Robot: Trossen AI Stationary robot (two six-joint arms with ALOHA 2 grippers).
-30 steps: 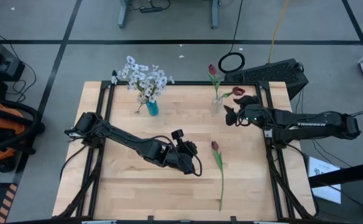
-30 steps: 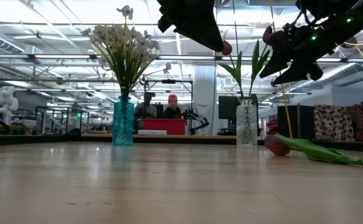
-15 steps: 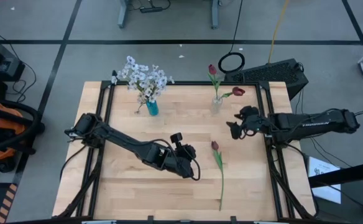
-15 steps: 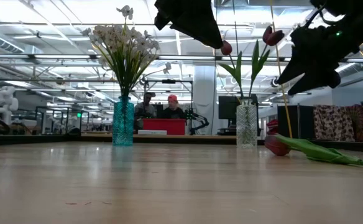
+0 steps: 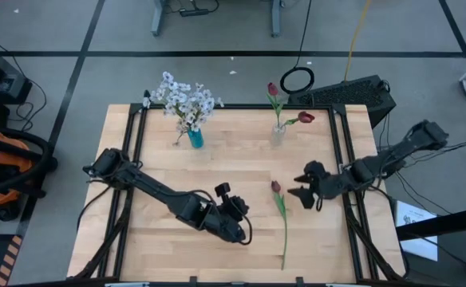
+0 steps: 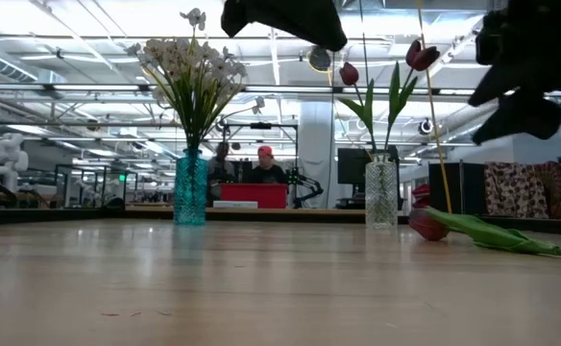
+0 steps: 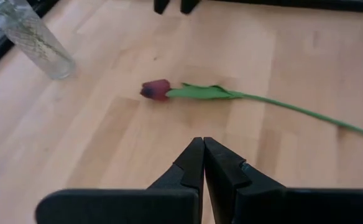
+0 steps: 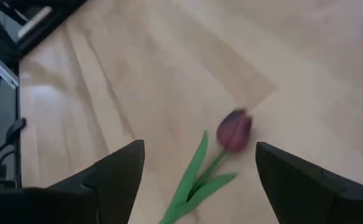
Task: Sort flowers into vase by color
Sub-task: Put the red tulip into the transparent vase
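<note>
One dark red tulip lies flat on the wooden table, its bud toward the far edge and its stem running to the near edge. My right gripper hovers open just right of the bud, touching nothing. My left gripper hangs shut above the table left of the tulip, pointing at it. A clear vase at the far right holds two red tulips. A blue vase at the far left holds the white flowers.
Black frame rails run along the table's left and right sides. A bulky black case and a black ring lie beyond the far right corner. Bare wood lies between the two vases. People sit far behind the table in the low view.
My right gripper has swung from beside the clear vase toward the table's near edge, sinking slightly and turning, and now hovers by the lying tulip's bud, still open. My left gripper has drifted toward the near edge, still shut. The flowers have not moved.
</note>
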